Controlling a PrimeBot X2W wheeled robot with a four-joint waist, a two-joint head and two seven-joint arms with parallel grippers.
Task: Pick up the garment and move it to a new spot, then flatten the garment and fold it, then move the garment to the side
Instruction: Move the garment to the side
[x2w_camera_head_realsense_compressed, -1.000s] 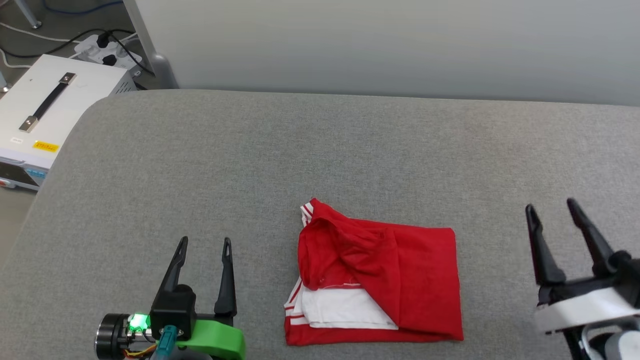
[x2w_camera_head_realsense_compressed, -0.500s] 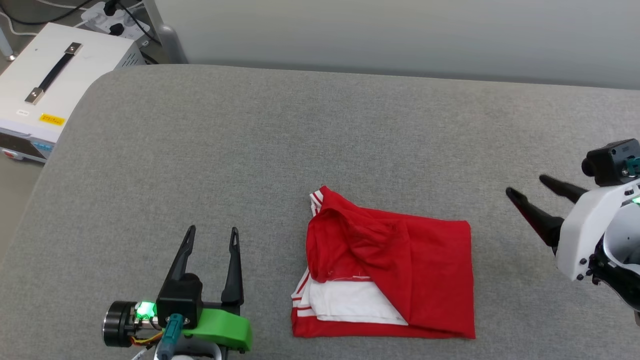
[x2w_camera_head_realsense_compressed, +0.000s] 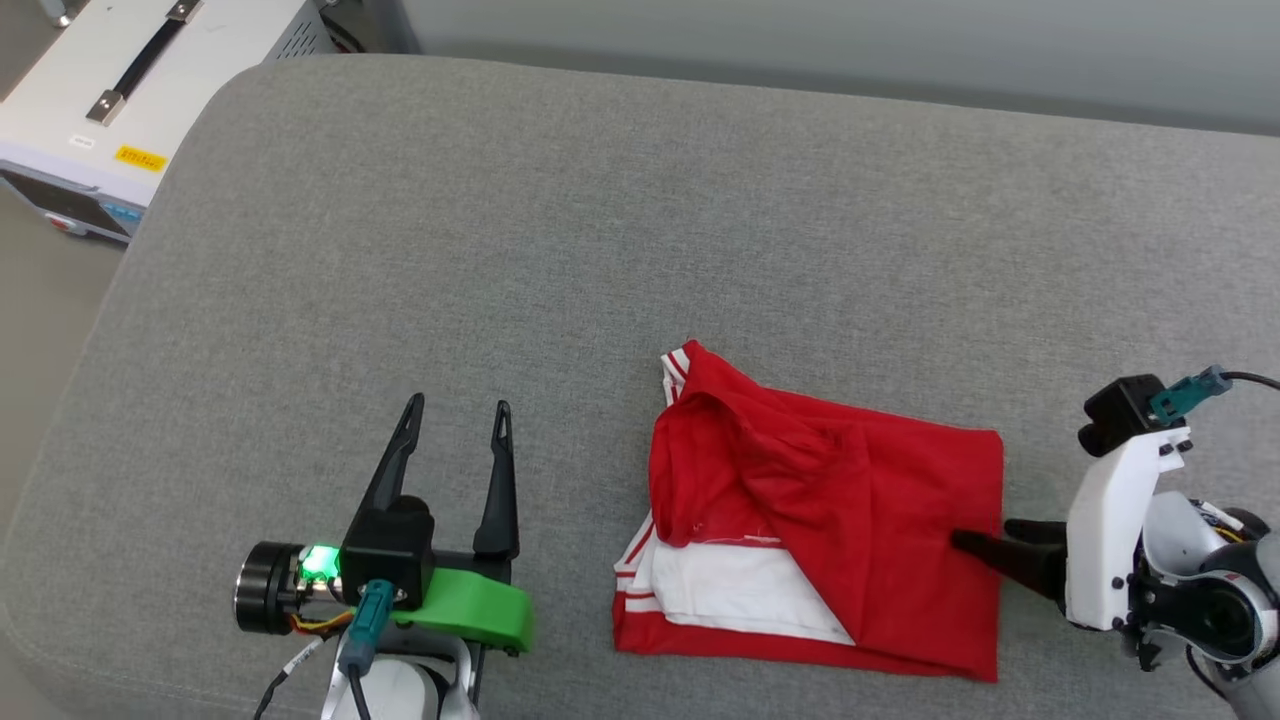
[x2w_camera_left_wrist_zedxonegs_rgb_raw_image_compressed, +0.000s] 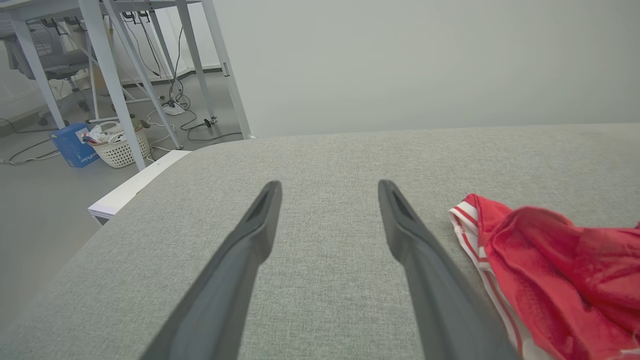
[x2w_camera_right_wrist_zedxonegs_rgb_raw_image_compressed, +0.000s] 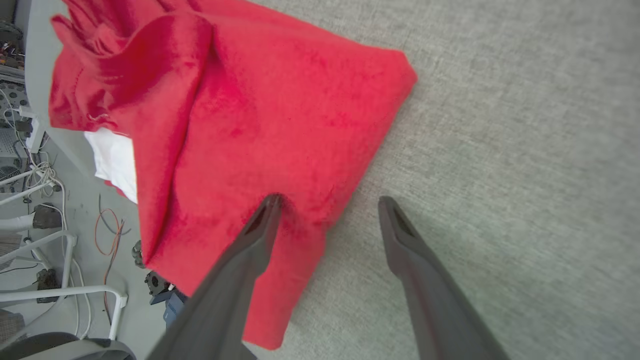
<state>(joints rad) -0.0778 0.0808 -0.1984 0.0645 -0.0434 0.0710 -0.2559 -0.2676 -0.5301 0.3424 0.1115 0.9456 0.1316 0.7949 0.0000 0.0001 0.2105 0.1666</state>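
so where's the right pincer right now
In the head view the right pincer is at the lower right, open, straddling the right edge of the garment: one fingertip on the cloth, the other over the grey surface.

I look over a wide grey fabric-covered surface (x2w_camera_head_realsense_compressed: 600, 250) with a rounded corner, backed by a plain pale wall (x2w_camera_left_wrist_zedxonegs_rgb_raw_image_compressed: 400, 60). Off its left corner sits a white case (x2w_camera_head_realsense_compressed: 220, 80) with a black handle. On the grey floor (x2w_camera_left_wrist_zedxonegs_rgb_raw_image_compressed: 40, 215) beyond, I make out white table legs (x2w_camera_left_wrist_zedxonegs_rgb_raw_image_compressed: 112, 85), a white basket (x2w_camera_left_wrist_zedxonegs_rgb_raw_image_compressed: 120, 149), a blue box (x2w_camera_left_wrist_zedxonegs_rgb_raw_image_compressed: 74, 150) and loose cables (x2w_camera_left_wrist_zedxonegs_rgb_raw_image_compressed: 200, 122). The light is soft and even.
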